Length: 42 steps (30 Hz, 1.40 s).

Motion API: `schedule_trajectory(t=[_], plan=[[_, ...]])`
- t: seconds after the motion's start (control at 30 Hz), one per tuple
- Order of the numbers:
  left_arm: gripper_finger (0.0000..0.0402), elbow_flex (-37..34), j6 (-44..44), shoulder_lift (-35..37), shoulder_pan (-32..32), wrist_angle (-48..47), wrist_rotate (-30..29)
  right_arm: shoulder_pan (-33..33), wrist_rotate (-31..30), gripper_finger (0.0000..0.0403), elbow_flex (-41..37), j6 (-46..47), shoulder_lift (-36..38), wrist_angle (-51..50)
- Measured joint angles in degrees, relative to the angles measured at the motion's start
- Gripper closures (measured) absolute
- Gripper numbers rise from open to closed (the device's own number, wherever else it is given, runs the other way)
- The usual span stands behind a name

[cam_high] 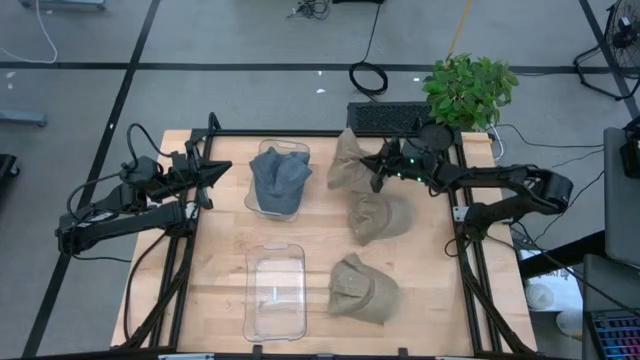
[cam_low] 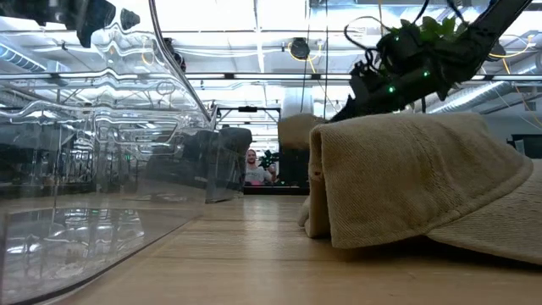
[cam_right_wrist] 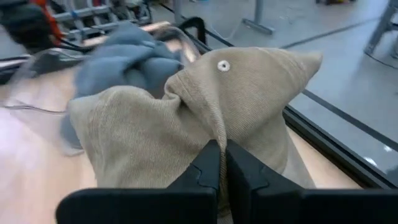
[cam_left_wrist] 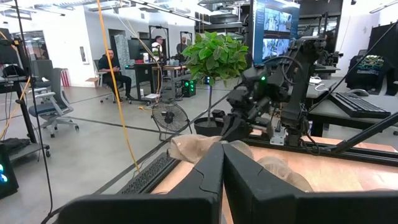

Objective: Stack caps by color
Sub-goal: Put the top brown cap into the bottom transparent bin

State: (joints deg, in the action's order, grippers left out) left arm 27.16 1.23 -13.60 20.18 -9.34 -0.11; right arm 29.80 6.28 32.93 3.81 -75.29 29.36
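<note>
Three tan caps show on the right half of the table. My right gripper [cam_high: 372, 170] is shut on the far one [cam_high: 348, 162], which fills the right wrist view [cam_right_wrist: 186, 124]. A second tan cap [cam_high: 378, 216] lies mid-table and a third [cam_high: 362, 289] near the front, large in the low view [cam_low: 423, 178]. Blue-grey caps [cam_high: 279, 178] sit piled in the far clear bin. My left gripper [cam_high: 214, 178] is shut, empty, hovering just left of that bin, with its fingertips [cam_left_wrist: 222, 155] pointing toward the right arm. My right gripper pinches a raised fold of the far tan cap's crown [cam_right_wrist: 214, 127] between its two fingers, a little below the top button [cam_right_wrist: 222, 65]. The fingers come from the table's right side, slanting slightly down. The cloth is bunched up around the fingers; whether its underside is off the table is hidden.
An empty clear bin [cam_high: 275, 292] stands at the near middle and looms at the left of the low view [cam_low: 102, 169]. A potted plant [cam_high: 468, 88] and a keyboard [cam_high: 385, 117] sit beyond the far edge. People sit in the room behind.
</note>
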Motion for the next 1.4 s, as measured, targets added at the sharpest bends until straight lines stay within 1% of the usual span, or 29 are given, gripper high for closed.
schedule_trajectory(t=[0.37, 0.53, 0.77, 1.1, 1.23, 1.4], plan=[[0.0385, 0.02, -0.02, 0.01, -0.02, 0.00, 0.01, -10.66, -0.08, 0.0399, 0.00, -0.02, 6.43, 0.23], [0.0385, 0.00, -0.02, 0.02, 0.00, 0.00, -0.01, -15.47, -0.15, 0.0399, 0.00, -0.02, 7.99, 0.18], [0.0385, 0.00, -0.02, 0.02, 0.00, 0.00, -0.01, -21.57, -0.20, 0.0399, 0.00, -0.02, 8.14, 0.37], [0.0385, 0.00, -0.02, 0.02, 0.00, 0.00, 0.00, -28.53, -0.68, 0.0399, 0.00, 0.90, 8.14, 1.07], [0.0385, 0.00, -0.02, 0.02, -0.02, 0.00, 0.01, -31.55, -3.27, 0.0399, 0.00, 1.34, 8.14, 1.86], [0.0385, 0.00, 0.00, 0.02, 0.00, 0.00, 0.01, -35.47, -5.12, 0.0399, 0.00, 1.98, 8.14, 2.16]])
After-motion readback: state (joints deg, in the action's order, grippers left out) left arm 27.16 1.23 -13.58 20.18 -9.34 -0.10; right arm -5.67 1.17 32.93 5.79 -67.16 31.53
